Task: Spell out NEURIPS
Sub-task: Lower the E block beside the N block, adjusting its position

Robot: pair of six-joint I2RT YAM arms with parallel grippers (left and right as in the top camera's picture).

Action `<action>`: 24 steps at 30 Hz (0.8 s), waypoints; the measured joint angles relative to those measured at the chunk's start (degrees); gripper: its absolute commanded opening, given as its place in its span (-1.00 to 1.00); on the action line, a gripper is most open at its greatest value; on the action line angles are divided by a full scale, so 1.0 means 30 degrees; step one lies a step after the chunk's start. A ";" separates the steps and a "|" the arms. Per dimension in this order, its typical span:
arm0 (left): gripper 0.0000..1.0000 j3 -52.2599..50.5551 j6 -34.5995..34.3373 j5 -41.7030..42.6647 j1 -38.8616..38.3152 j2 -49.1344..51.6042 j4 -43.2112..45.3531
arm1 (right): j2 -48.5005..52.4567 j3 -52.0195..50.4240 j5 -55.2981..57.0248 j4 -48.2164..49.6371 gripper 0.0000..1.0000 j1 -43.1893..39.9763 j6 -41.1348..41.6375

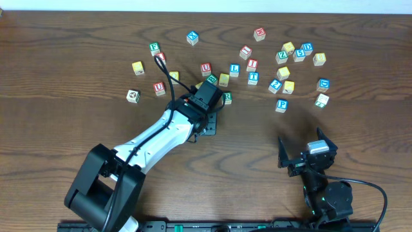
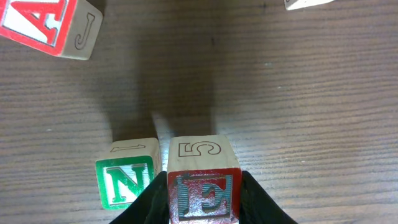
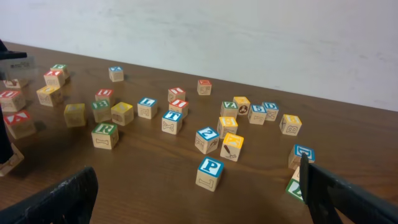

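While the left gripper [image 2: 203,208] is clamped on the red E cube [image 2: 203,186], that cube stands just right of the green N cube [image 2: 124,180] in the wrist view, their sides almost touching. Beyond the N cube and to its left lies a red A cube [image 2: 43,25]. From overhead, the blue P cube [image 1: 281,105] rests on the wooden table [image 1: 360,109] well away from the N cube, toward the right arm's side. Farther that way, the right gripper [image 1: 304,148] hovers with jaws spread wide, holding nothing.
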 measured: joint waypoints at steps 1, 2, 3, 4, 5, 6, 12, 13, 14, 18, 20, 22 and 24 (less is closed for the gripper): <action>-0.85 -0.0058 0.0007 0.0000 -0.0007 0.0000 0.0022 | 0.0000 0.0000 0.0000 0.0000 0.99 0.0000 0.0000; -0.85 -0.0146 0.0007 0.0000 -0.0007 0.0000 0.0066 | 0.0000 0.0000 0.0000 0.0000 0.99 0.0000 0.0000; -0.85 -0.0240 0.0015 -0.0007 0.0000 0.0000 0.0102 | 0.0000 0.0000 0.0000 0.0000 0.99 0.0000 0.0000; -0.85 -0.0415 0.0036 0.0000 0.0000 0.0000 0.0160 | 0.0000 0.0000 0.0000 0.0000 0.98 0.0000 0.0000; -0.85 -0.0546 0.0051 0.0000 0.0000 0.0000 0.0189 | 0.0000 0.0000 0.0000 0.0000 0.99 0.0000 0.0000; -0.85 -0.0656 0.0058 0.0000 0.0000 0.0000 0.0219 | 0.0000 0.0000 0.0000 0.0000 0.99 0.0000 0.0000; -0.85 -0.1020 0.0058 0.0000 0.0000 0.0000 0.0379 | 0.0000 0.0000 0.0000 0.0000 0.99 0.0000 0.0000; -0.85 -0.1035 0.0058 0.0000 0.0000 0.0000 0.0401 | 0.0000 0.0000 0.0000 0.0000 0.99 0.0000 0.0000; -0.85 -0.1035 0.0058 0.0000 0.0000 0.0000 0.0408 | 0.0000 0.0000 0.0000 0.0000 0.98 0.0000 0.0000; -0.85 -0.1035 0.0058 0.0000 0.0000 0.0000 0.0444 | 0.0000 -0.0007 0.0000 0.0000 0.99 0.0000 0.0000; -0.85 -0.1035 0.0066 0.0000 0.0000 0.0000 0.0459 | 0.0000 0.0000 0.0000 0.0000 0.98 0.0000 0.0000; -0.85 -0.1035 0.0168 0.0000 0.0000 0.0000 0.0532 | 0.0000 0.0000 0.0000 0.0000 0.99 0.0000 0.0000; -0.85 -0.1042 0.0408 0.0000 0.0000 0.0000 0.0750 | 0.0000 0.0000 0.0000 0.0000 0.99 0.0000 0.0000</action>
